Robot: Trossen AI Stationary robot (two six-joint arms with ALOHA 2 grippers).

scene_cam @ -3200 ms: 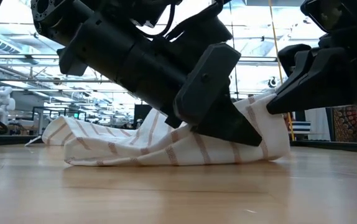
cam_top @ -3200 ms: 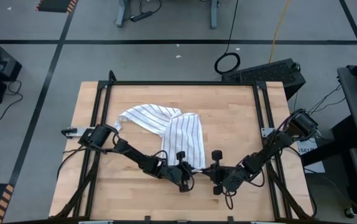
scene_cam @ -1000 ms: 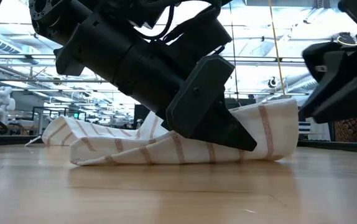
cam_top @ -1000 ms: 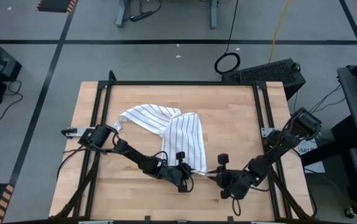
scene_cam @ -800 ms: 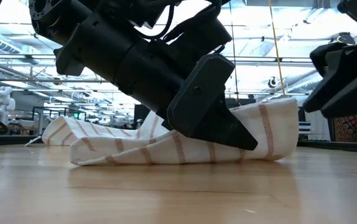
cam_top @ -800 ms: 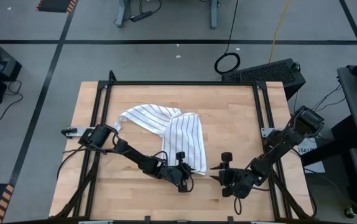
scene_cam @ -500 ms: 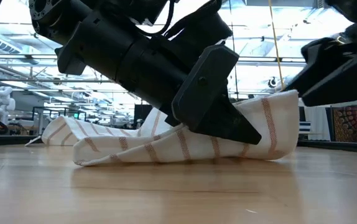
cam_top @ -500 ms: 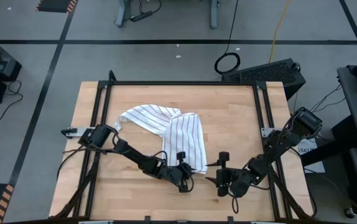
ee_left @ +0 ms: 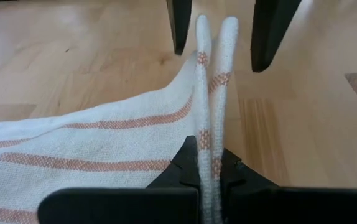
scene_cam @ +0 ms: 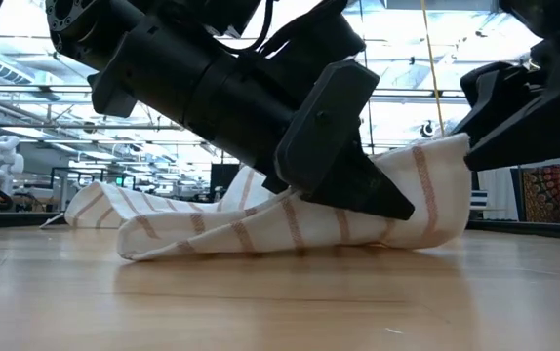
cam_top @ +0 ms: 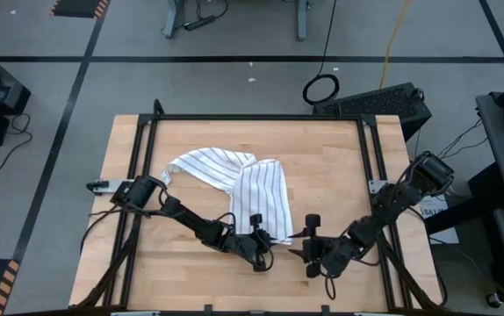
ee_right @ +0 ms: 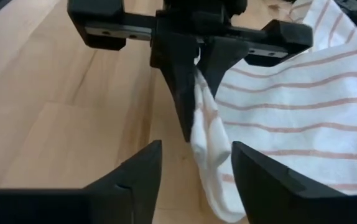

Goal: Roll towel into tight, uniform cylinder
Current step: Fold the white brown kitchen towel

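Our left gripper [ee_left: 208, 163] pinches the towel [cam_top: 252, 189] corner shut; our right gripper [ee_right: 194, 163], jaws parted and empty, faces that raised corner head-on.

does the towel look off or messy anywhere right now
Yes. The towel lies crumpled and folded over itself on the table, not flat or rolled. The left gripper pinches a doubled edge, jaws shut, lifting that corner. The right gripper faces the same corner, jaws apart.
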